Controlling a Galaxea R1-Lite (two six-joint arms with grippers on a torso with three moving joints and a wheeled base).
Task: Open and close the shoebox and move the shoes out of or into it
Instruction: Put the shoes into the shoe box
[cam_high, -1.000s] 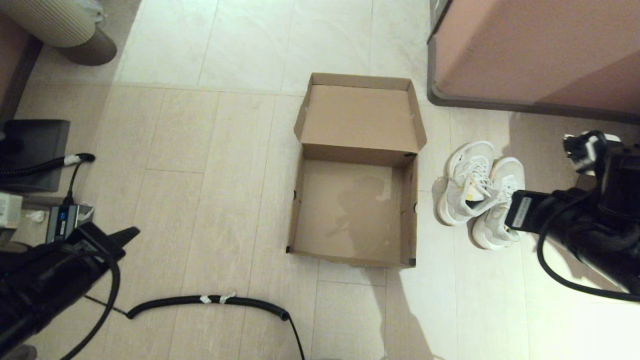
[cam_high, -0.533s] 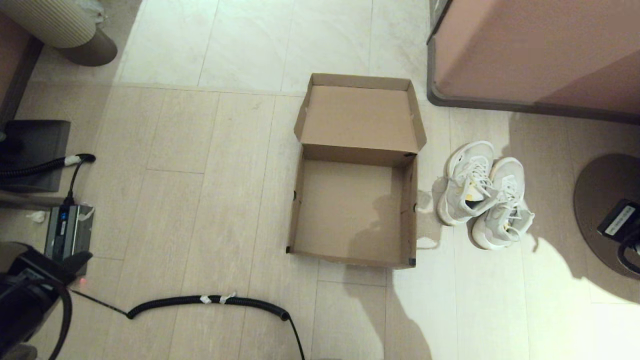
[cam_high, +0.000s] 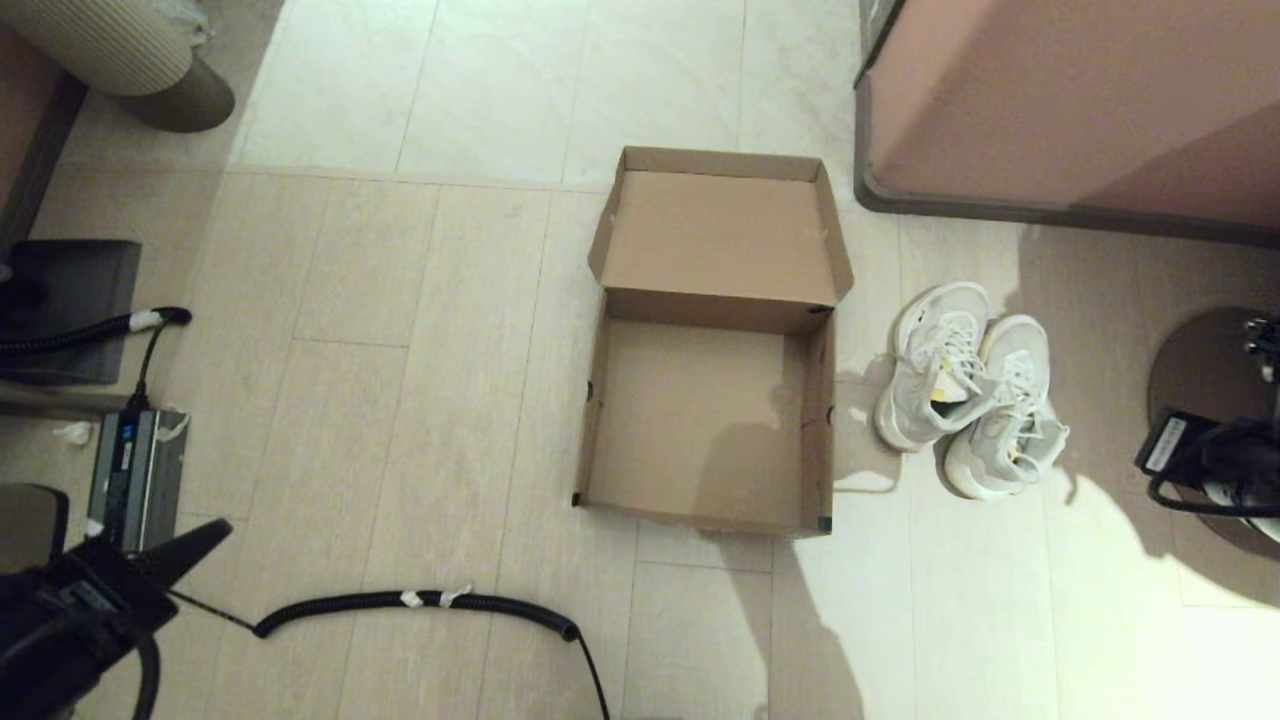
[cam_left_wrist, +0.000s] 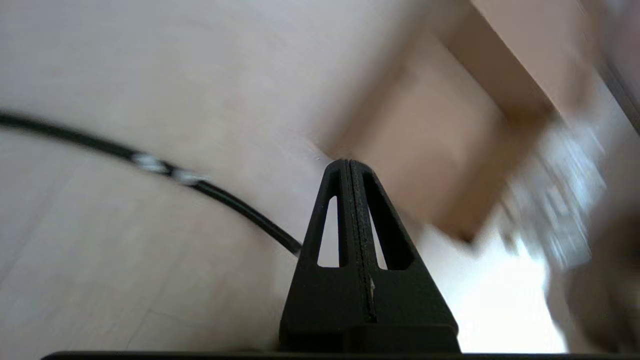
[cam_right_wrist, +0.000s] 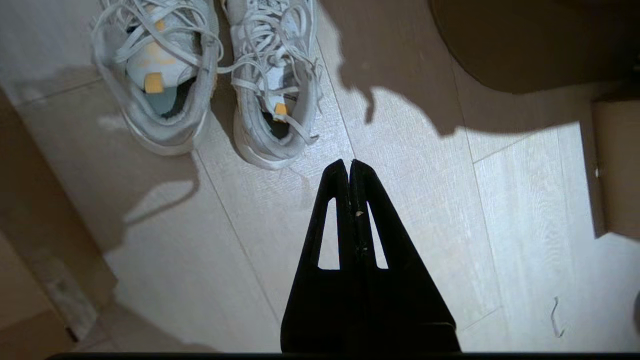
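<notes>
The shoebox (cam_high: 712, 420) sits open on the floor (cam_high: 400, 330), brown, empty, its lid folded back flat. Just beside it, on the robot's right, the shoes (cam_high: 965, 385) stand paired, white with loose laces. The right gripper (cam_right_wrist: 349, 165), fingers pressed together and empty, has pulled back off the shoes to the frame's right edge. The left gripper (cam_left_wrist: 350, 165), likewise closed, is at the lower left.

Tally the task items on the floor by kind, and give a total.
Shoeboxes: 1, open and empty
Shoes: 2, white sneakers side by side on the floor beside the box
Total: 3
</notes>
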